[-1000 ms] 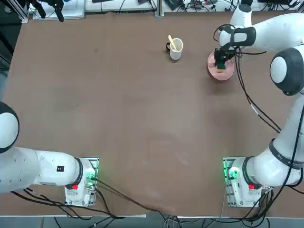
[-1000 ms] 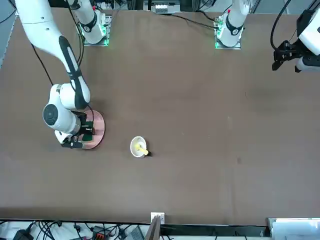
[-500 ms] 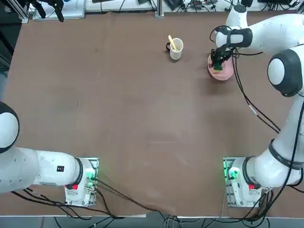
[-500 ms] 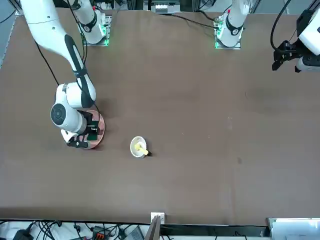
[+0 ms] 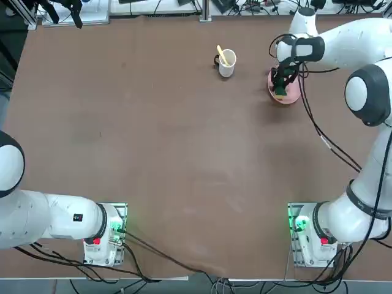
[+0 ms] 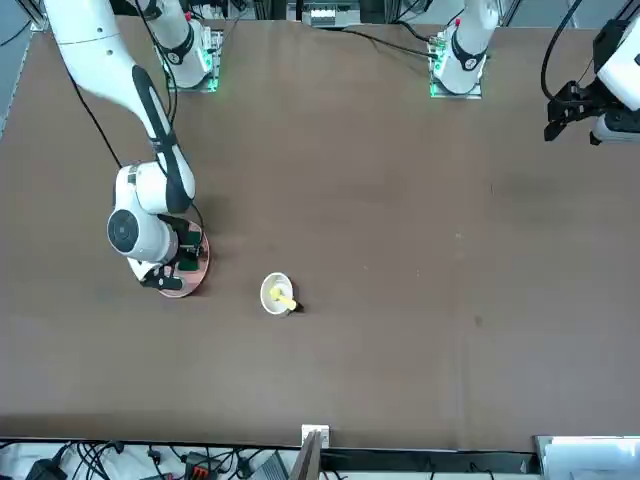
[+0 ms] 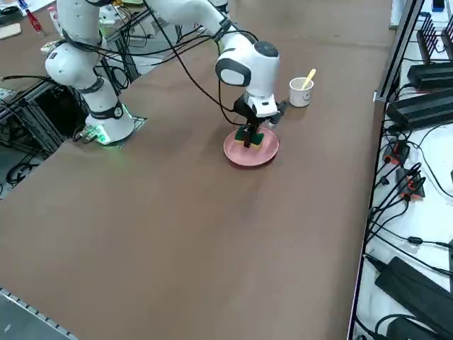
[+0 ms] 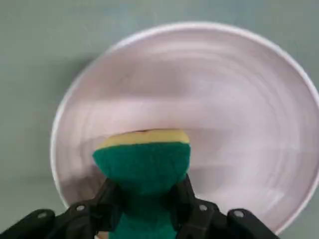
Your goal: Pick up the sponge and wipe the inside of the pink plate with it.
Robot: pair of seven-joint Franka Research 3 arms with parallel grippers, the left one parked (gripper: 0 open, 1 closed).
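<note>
A wide brown table (image 5: 184, 141) fills the scene, with cables and equipment along its far edge and along its near edge. The right arm (image 5: 367, 92) reaches from its base at the near right corner to the far right part of the table, wrist bent down over the pink plate (image 5: 291, 93). The plate lies flat near the far edge, toward the far right corner, well apart from the arm's base. Beside it, toward the table's middle and also near the far edge, stands a white mug (image 5: 227, 63) with a yellow utensil (image 5: 222, 54) leaning in it; mug and plate do not touch. The right gripper (image 8: 145, 196) points down into the plate, its fingers (image 8: 110, 195) clamped on the sponge (image 8: 143, 164). The sponge's yellow layer faces the plate's inner surface and its green part sits between the fingers, inside the rim on the side of the plate nearer the mug.
</note>
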